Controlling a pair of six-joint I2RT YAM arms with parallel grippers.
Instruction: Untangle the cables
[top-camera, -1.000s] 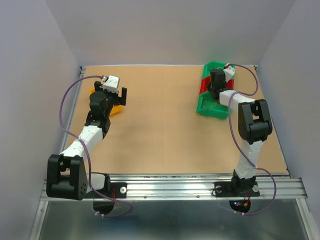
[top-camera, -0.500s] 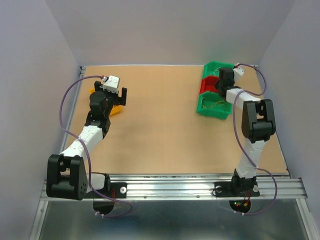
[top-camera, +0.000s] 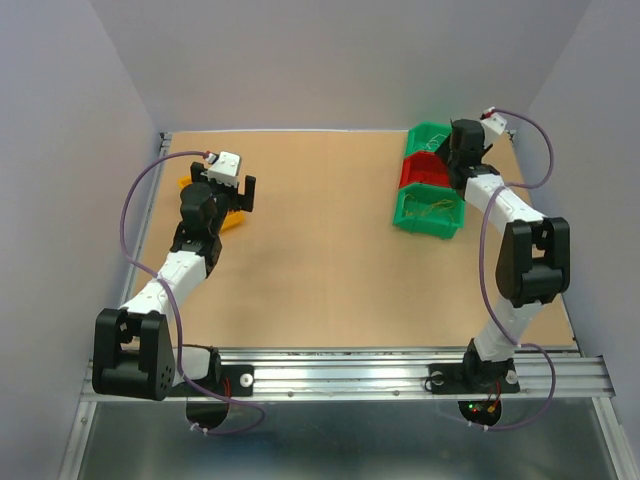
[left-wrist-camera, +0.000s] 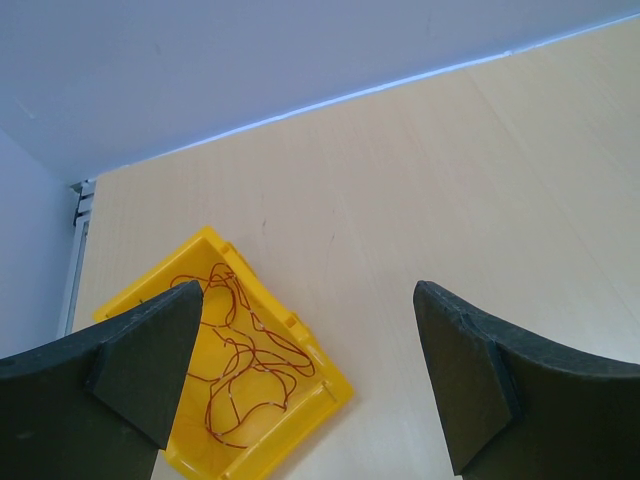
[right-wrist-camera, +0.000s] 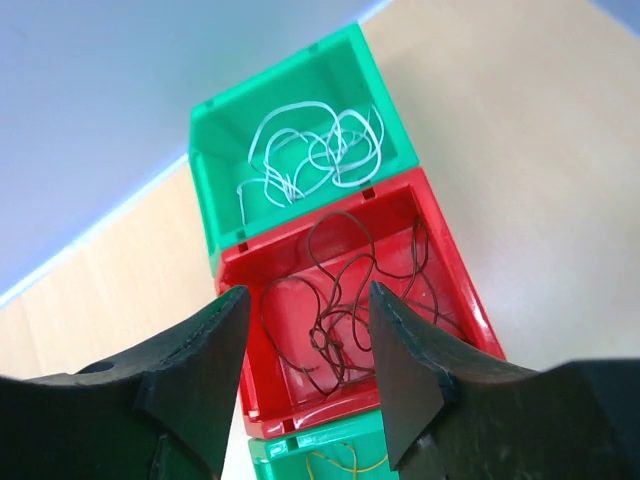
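Over the red bin (right-wrist-camera: 470, 300) at the far right of the tabletop (top-camera: 320, 260), the right hand (right-wrist-camera: 308, 335) hangs with its fingers apart and nothing between them. Directly below the gap lies the dark cable (right-wrist-camera: 335, 330), a loose snarl of loops on the bin floor. The step in hand looks like a reach into this bin for that cable. To do it well, the hand should come straight down on a single outer loop rather than the dense knot in the middle, close lightly, and lift slowly so the strand draws free without tipping the bin or dragging it along.

Beyond the red bin, touching its far wall, a green bin (right-wrist-camera: 300, 75) holds a white cable (right-wrist-camera: 310, 150), also coiled on itself. Another green bin (right-wrist-camera: 290, 462) touches the near wall, with a thin yellowish cable (right-wrist-camera: 340, 465) only partly in view.

Well apart, at the far left, the left hand (left-wrist-camera: 305, 330) hovers with its fingers wide and empty, above a yellow bin (left-wrist-camera: 320, 385) that holds a tangled red cable (left-wrist-camera: 245, 350).

Around the bins the tabletop is a pale wooden board, smooth, so the bins may slide if tugged. Plain grey-lilac walls (top-camera: 300, 60) close it in on three sides, and an aluminium rail (top-camera: 350, 375) along the near edge carries both arm bases
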